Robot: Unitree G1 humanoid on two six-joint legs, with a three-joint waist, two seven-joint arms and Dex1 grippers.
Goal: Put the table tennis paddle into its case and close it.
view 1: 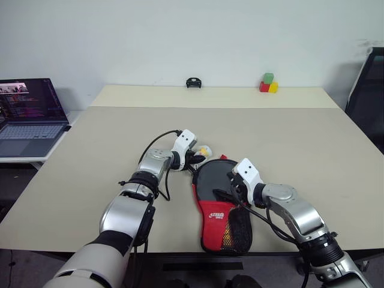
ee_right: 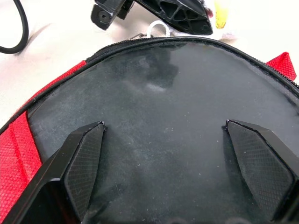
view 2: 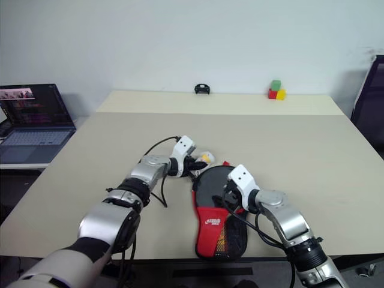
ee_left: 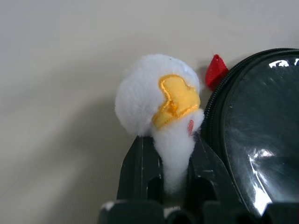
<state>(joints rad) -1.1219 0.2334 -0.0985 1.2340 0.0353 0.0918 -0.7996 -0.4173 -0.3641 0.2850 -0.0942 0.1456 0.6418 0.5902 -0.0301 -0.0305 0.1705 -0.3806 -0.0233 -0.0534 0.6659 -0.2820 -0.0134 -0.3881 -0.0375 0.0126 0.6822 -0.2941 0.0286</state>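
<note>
Right gripper (ee_right: 163, 158) hovers wide open over the case (view 1: 219, 207) on the counter (view 1: 90, 156); left gripper (ee_left: 175, 175) pinches the charm (ee_left: 159, 95); I fear a pull tears it.

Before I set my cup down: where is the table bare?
Bare: the wide stretch between the case and the coloured blocks, and the side toward the laptop. Crowded: the near middle, where left gripper and right gripper work.
</note>
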